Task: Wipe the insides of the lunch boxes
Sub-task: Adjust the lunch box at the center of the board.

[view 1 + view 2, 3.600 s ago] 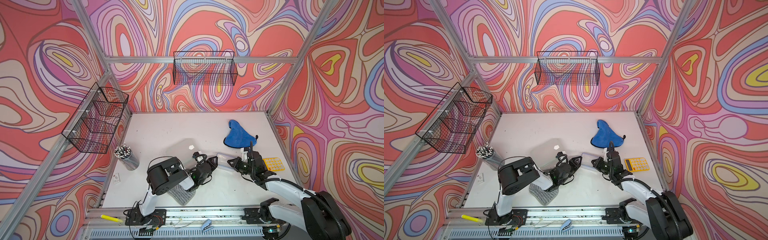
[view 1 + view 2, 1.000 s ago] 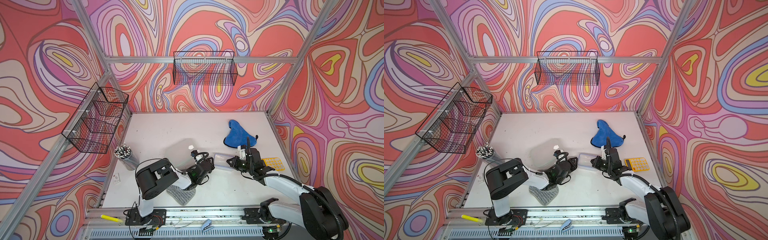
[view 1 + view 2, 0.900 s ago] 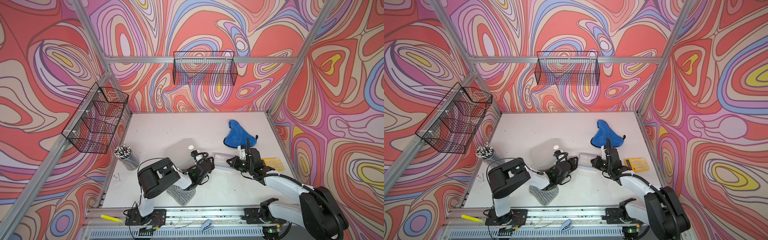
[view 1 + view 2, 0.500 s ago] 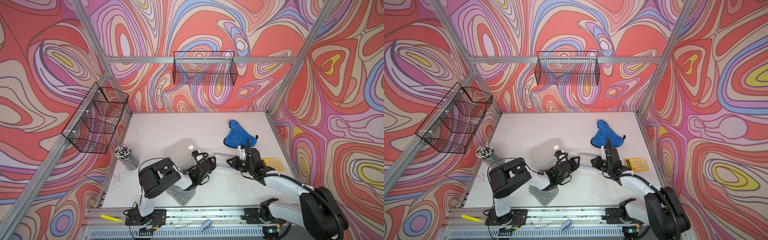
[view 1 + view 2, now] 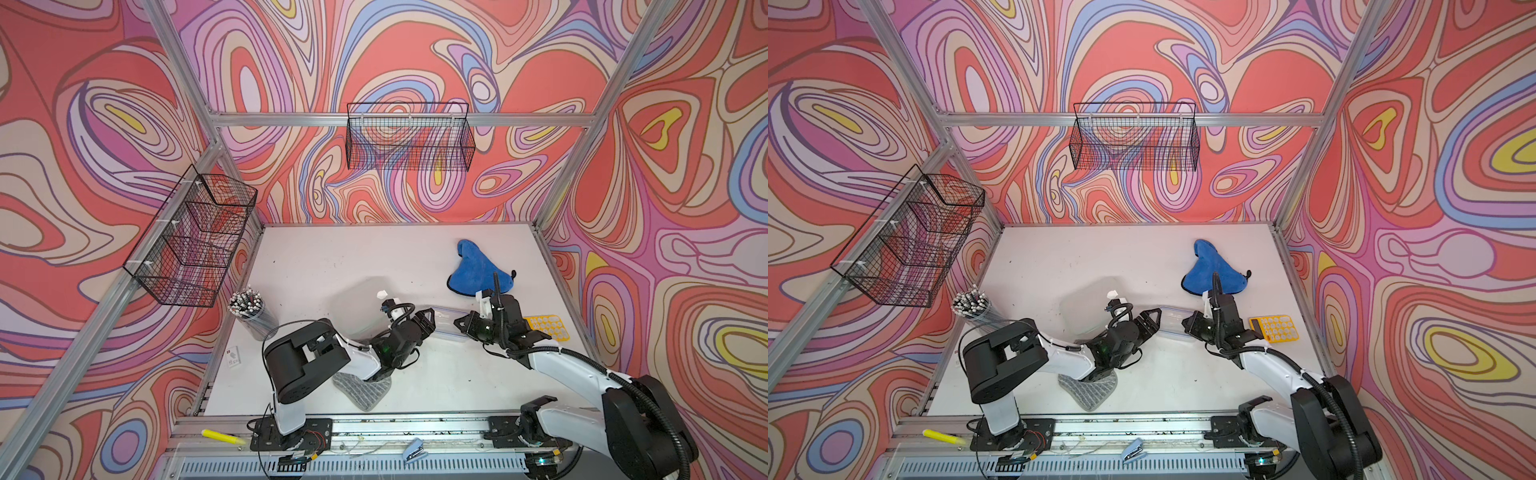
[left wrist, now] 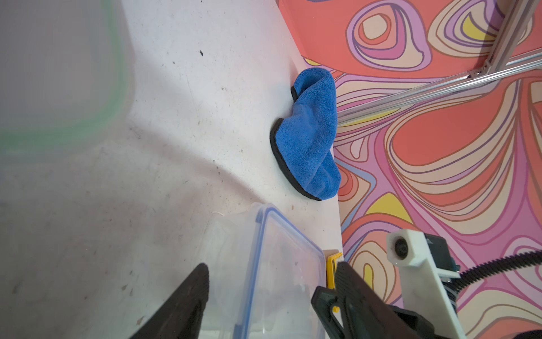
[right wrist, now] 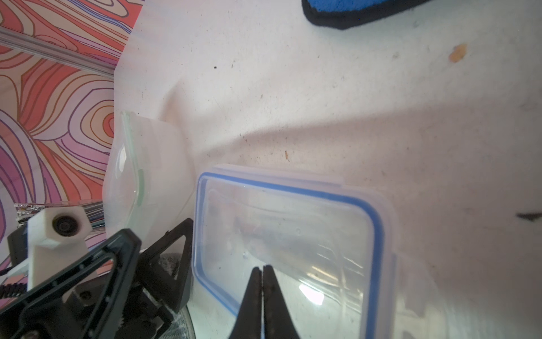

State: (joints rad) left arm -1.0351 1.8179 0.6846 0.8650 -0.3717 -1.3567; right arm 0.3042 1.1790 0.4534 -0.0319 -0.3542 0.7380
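Jaws first: in both top views the left gripper stands spread at the left end of the small lunch box, clearly wider than a second ago. The right gripper meets the box's right end with its jaws pressed together. The box lies mid-bench, towards the near right. The large lunch box sits just left of it, beside the left wrist. I read the opening as a release or a re-grip, not yet any wiping. The blue cloth lies untouched farther back by the right wall, and the grey cloth sits under the left arm at the near edge. The calculator lies just right of the right arm, so room there is tight. The bench is open far and left.

From the left wrist, the spread fingers flank a corner of the small box without pinching it. Its blue-rimmed lid rests on top, and I cannot tell if it is latched.

From the right wrist, the closed tips hover over the lid near its edge. Whether they nip anything I cannot tell. With the lid on, the inside is out of reach.
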